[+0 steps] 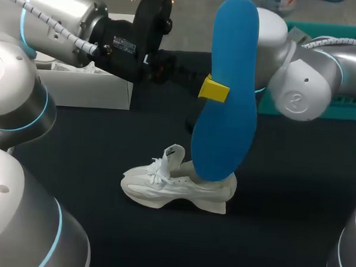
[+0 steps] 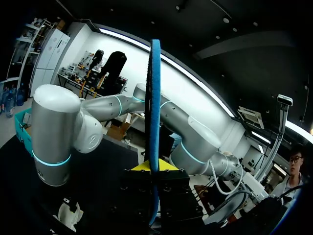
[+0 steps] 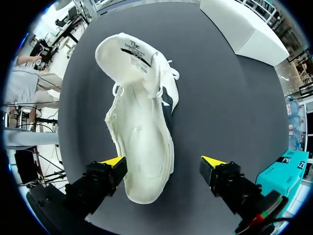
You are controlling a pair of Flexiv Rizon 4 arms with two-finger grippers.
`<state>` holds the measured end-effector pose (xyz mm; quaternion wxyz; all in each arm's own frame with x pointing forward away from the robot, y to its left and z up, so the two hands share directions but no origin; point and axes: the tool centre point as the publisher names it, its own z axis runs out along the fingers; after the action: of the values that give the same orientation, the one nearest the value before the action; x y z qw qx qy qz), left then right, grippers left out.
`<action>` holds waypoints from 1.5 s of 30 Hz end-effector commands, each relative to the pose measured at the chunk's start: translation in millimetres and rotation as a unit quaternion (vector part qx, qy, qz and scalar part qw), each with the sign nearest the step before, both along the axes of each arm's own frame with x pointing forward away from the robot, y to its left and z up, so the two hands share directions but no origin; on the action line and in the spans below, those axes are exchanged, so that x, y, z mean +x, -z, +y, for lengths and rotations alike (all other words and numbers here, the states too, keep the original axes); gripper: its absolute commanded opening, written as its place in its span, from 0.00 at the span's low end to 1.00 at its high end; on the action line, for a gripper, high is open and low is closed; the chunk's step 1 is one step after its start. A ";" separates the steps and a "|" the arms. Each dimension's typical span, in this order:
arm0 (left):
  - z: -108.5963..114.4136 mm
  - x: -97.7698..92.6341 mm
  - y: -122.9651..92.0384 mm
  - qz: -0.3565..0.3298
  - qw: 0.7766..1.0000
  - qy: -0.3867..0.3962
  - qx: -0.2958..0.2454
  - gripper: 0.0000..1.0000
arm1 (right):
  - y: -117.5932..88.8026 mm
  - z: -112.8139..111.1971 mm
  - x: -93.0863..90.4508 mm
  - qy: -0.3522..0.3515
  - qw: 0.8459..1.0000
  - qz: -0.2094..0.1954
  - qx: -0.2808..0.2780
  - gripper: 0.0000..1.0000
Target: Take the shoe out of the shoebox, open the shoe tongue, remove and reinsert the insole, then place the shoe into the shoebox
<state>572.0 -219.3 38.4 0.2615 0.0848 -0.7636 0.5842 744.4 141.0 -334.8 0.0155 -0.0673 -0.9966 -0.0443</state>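
A white sneaker (image 1: 177, 185) sits on its sole in the middle of the black surface (image 1: 296, 197). Its toe points toward the robot's left and its tongue (image 1: 175, 151) stands up, leaving the mouth open. Over its heel end the right claw (image 3: 164, 164) hangs spread wide, one yellow tip on each side of the shoe and neither touching, probably placed to steady it. A blue insole (image 1: 232, 52) stands on end above the shoe, its lower end well clear of the opening. The left claw (image 1: 214, 89) is clamped across its middle, seemingly to aim it down into the shoe. Farther back, well apart, the white shoebox (image 1: 95, 88) waits at the left and a teal box (image 1: 270, 106) sits at the right.
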 end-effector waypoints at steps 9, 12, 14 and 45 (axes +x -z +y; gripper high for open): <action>-0.2 -0.8 0.9 0.000 1.000 -0.001 0.000 0.00 | 36.6 42.4 23.1 -0.022 0.999 0.027 -0.029 1.00; -0.2 -0.8 0.9 0.000 1.000 -0.001 0.000 0.00 | 42.4 45.3 24.1 -0.025 0.999 0.033 -0.025 1.00; -0.2 -0.8 0.9 0.000 1.000 -0.001 0.000 0.00 | 45.4 45.2 22.4 -0.022 0.999 0.037 -0.022 1.00; -0.2 -0.8 0.9 0.000 1.000 -0.001 0.000 0.00 | 15.3 28.6 -1.7 0.388 0.909 0.117 0.094 0.00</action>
<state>572.0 -219.3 38.3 0.2615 0.0848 -0.7636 0.5842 750.9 180.8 -355.2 0.0938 -0.1890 -0.9763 -0.0486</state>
